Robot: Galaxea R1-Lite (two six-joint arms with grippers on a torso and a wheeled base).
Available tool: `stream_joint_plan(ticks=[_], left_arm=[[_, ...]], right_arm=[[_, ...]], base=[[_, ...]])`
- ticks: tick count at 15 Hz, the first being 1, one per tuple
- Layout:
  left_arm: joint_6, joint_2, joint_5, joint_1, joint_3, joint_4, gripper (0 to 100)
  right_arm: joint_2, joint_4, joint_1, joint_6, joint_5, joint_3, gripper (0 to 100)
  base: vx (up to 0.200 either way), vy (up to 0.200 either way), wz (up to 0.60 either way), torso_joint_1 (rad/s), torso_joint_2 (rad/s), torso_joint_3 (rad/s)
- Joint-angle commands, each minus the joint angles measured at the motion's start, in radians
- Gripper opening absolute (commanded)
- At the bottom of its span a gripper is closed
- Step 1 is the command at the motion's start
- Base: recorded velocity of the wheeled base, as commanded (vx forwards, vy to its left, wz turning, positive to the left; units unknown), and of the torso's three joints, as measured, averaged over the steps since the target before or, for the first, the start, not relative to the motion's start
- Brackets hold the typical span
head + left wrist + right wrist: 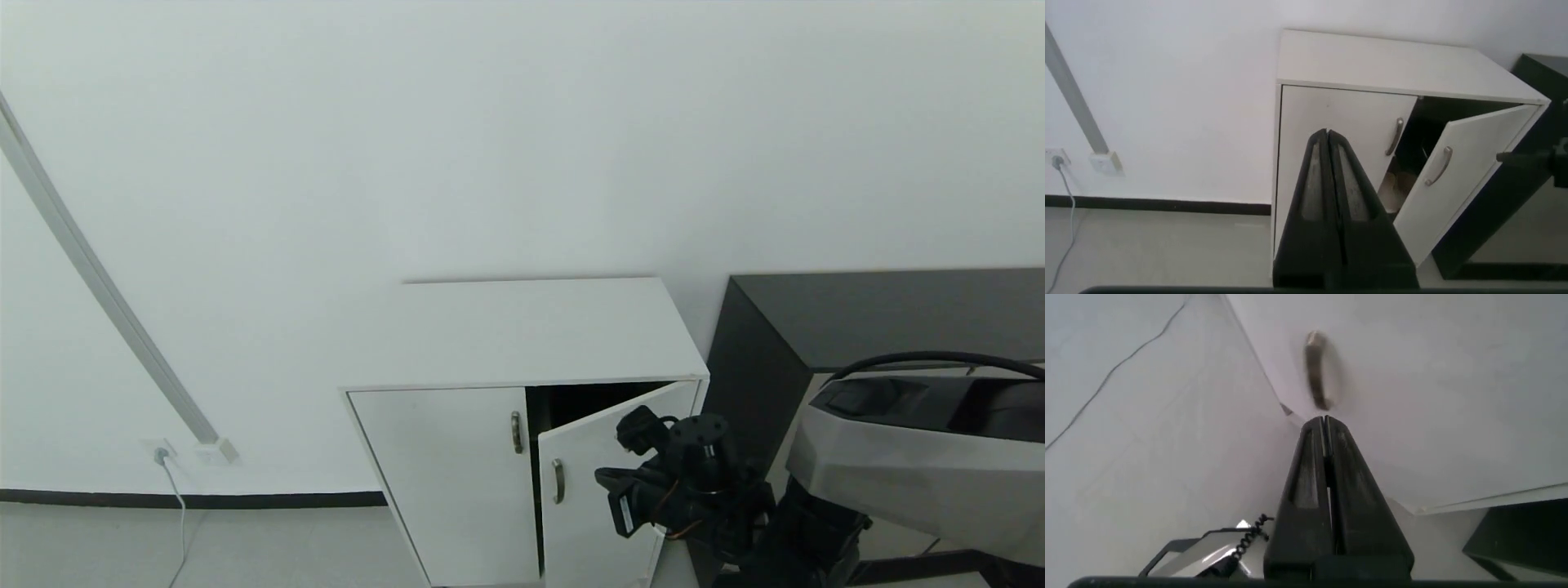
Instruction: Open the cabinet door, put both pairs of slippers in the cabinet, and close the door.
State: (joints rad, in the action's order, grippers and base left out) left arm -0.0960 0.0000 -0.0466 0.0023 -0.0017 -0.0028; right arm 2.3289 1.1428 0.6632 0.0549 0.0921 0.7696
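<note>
White cabinet (522, 335) stands against the wall (522, 122), just beside a dark table (882, 314); rt door (596, 490) ajar, left door (445, 482) flush; right gripper (1325, 423) pinched together, empty, tip near the rt door's handle (1319, 369); left gripper (1327, 135) likewise closed on nothing, facing the cabinet front.
</note>
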Motion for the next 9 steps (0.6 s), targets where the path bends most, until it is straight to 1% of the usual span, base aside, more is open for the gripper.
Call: stream_joint_plan(ticks=[1, 4, 9], left_arm=[[-0.001, 0.000, -0.001, 0.001, 0.000, -0.002, 0], [-0.001, 0.000, -0.001, 0.001, 0.000, 0.000, 0], [-0.001, 0.000, -0.002, 0.001, 0.000, 0.000, 0]], right_arm=[[0.049, -0.041, -0.010, 0.000, -0.031, 0.105, 0], [0.078, -0.098, -0.031, 0.000, -0.042, 0.185, 0], [0.129, -0.133, -0.060, 0.000, -0.042, 0.266, 0]], base=[[0.000, 0.000, 0.00, 0.000, 0.00, 0.000], [0.000, 0.000, 0.00, 0.000, 0.00, 0.000], [0.000, 0.000, 0.00, 0.000, 0.00, 0.000]])
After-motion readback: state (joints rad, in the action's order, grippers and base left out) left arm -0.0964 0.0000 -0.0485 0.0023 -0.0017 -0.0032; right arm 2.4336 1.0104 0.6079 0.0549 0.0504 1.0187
